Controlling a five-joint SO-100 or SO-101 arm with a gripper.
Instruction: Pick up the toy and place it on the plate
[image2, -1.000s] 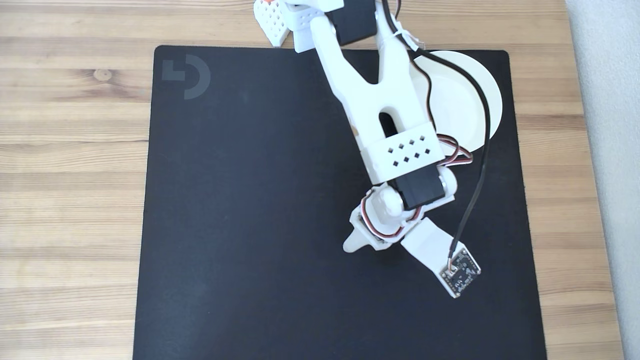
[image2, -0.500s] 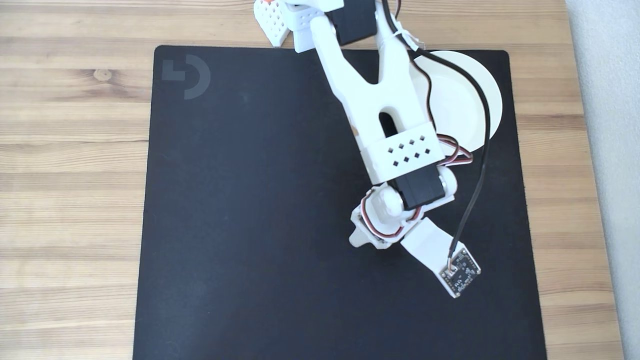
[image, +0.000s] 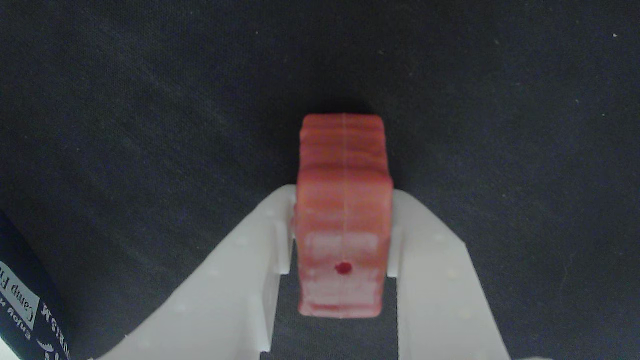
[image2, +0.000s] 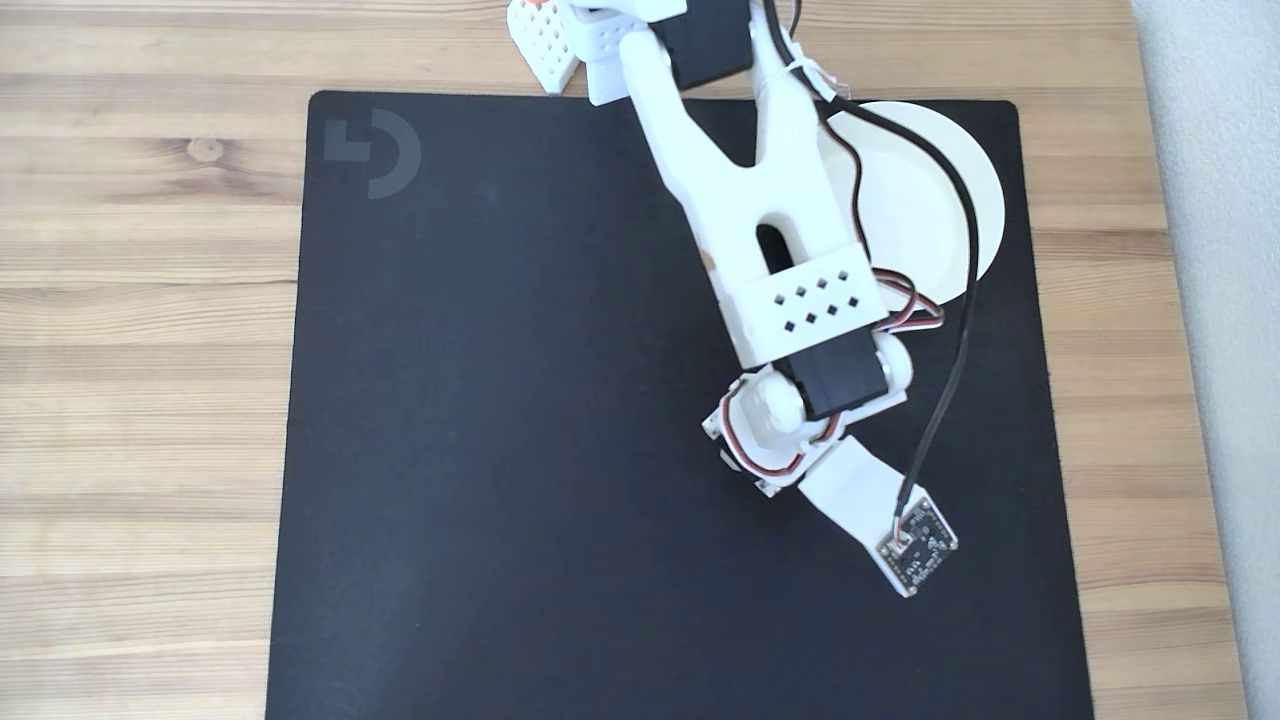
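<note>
Since the earlier frames the white finger tab that stuck out to the left below the wrist in the fixed view has drawn in under the wrist, which reads as the fingers closing; the rest of the arm has barely shifted.

Going by size, the wooden counter (image2: 140, 330) carries a large black mat (image2: 480, 420) that covers most of it. The white arm (image2: 760, 220) reaches from the counter's far edge down over the mat's right half. The plate (image2: 925, 215), white inside, sits at the mat's far right corner, partly under the arm and its cable; a dark band with white lettering at the lower left corner of the wrist view may be its rim, though that cannot be confirmed. The gripper (image: 343, 200) points down at the mat in the right half, nearer the middle than the plate.

In the wrist view the toy (image: 343, 210), a reddish block with a small dark dot, sits between the white fingers (image: 240, 280), which press against both its long sides. It seems to rest on or just above the mat.

The grip looks centred and square. To do the lift well, the arm should probably rise straight before swinging toward the plate, holding pressure steady, since the block's smooth sides could slip.
</note>
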